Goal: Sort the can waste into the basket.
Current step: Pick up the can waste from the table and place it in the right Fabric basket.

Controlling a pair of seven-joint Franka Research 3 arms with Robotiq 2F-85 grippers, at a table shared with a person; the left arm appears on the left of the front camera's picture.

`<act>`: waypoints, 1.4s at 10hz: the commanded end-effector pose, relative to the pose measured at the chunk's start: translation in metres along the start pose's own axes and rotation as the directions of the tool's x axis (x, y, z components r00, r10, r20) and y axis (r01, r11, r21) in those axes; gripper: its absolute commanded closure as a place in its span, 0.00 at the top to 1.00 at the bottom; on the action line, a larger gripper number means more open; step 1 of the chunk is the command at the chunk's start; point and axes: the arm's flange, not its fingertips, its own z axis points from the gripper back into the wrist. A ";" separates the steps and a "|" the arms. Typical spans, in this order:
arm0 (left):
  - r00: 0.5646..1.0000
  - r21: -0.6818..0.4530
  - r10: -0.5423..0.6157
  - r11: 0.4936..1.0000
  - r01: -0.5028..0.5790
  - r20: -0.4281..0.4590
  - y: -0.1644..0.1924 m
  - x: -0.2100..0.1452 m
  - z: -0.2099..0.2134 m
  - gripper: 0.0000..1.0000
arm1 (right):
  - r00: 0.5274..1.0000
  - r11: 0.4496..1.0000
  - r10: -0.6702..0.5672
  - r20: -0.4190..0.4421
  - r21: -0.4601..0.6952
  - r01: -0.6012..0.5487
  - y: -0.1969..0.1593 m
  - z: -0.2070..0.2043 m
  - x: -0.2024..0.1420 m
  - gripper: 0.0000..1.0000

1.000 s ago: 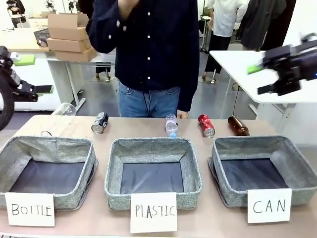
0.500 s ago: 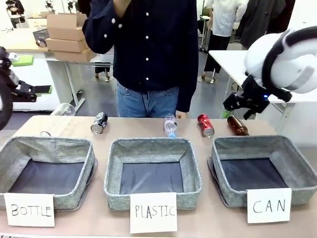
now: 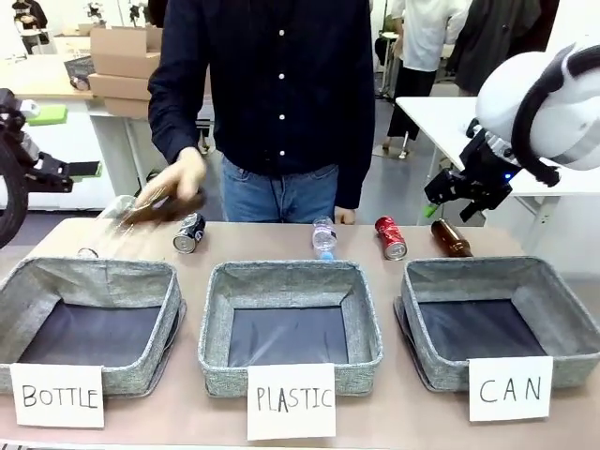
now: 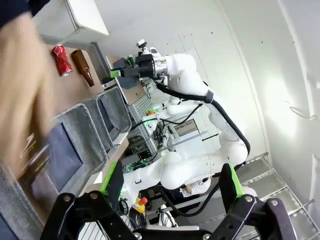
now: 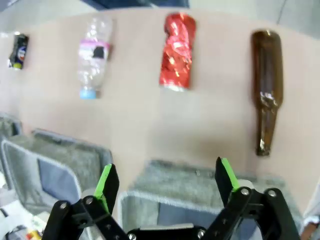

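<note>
Hovering with empty jaws spread, right arm [image 3: 548, 98] tilts seemingly toward the red can [image 3: 390, 237]; left jaws gape.

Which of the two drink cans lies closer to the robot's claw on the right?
The red can, crumpled, ahead of the open right gripper and beside the brown glass bottle; the black can lies far off by the person's hand.

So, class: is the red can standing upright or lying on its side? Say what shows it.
Lying on its side. The red can rests lengthwise on the table, one round end toward the front camera, body dented.
</note>
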 end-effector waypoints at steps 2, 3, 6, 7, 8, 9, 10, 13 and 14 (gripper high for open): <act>1.000 -0.023 -0.024 0.999 0.025 0.012 -0.002 0.000 -0.001 1.00 | 0.998 0.995 0.034 -0.057 -0.096 -0.039 0.014 -0.073 0.090 1.00; 1.000 -0.023 -0.024 0.999 0.025 0.012 -0.002 0.000 -0.001 1.00 | 0.996 0.987 0.007 -0.086 -0.160 -0.021 0.013 -0.100 0.107 1.00; 1.000 -0.023 -0.024 0.999 0.025 0.012 -0.002 0.000 -0.001 1.00 | 0.980 0.975 -0.008 -0.198 -0.218 -0.036 0.006 -0.169 0.123 1.00; 1.000 -0.023 -0.024 0.999 0.025 0.012 -0.002 0.000 -0.001 1.00 | 0.972 0.971 -0.020 -0.235 -0.234 -0.036 0.003 -0.185 0.125 1.00; 1.000 -0.023 -0.024 0.999 0.025 0.012 -0.002 0.000 -0.001 1.00 | 0.965 0.968 -0.028 -0.261 -0.249 -0.040 0.002 -0.195 0.124 1.00; 1.000 -0.023 -0.024 0.999 0.025 0.012 -0.002 0.000 -0.001 1.00 | 0.962 0.959 -0.052 -0.266 -0.281 -0.026 0.000 -0.200 0.124 1.00; 1.000 -0.023 -0.024 0.999 0.025 0.012 -0.002 0.000 -0.001 1.00 | 0.961 0.960 -0.053 -0.270 -0.277 -0.025 0.001 -0.201 0.124 1.00; 1.000 -0.023 -0.024 0.999 0.025 0.012 -0.002 0.000 -0.001 1.00 | 0.963 0.961 -0.046 -0.267 -0.276 -0.031 0.003 -0.201 0.124 0.41; 1.000 -0.023 -0.024 0.999 0.025 0.012 -0.002 0.000 -0.001 1.00 | 0.964 0.960 -0.043 -0.264 -0.278 -0.033 0.004 -0.201 0.123 0.40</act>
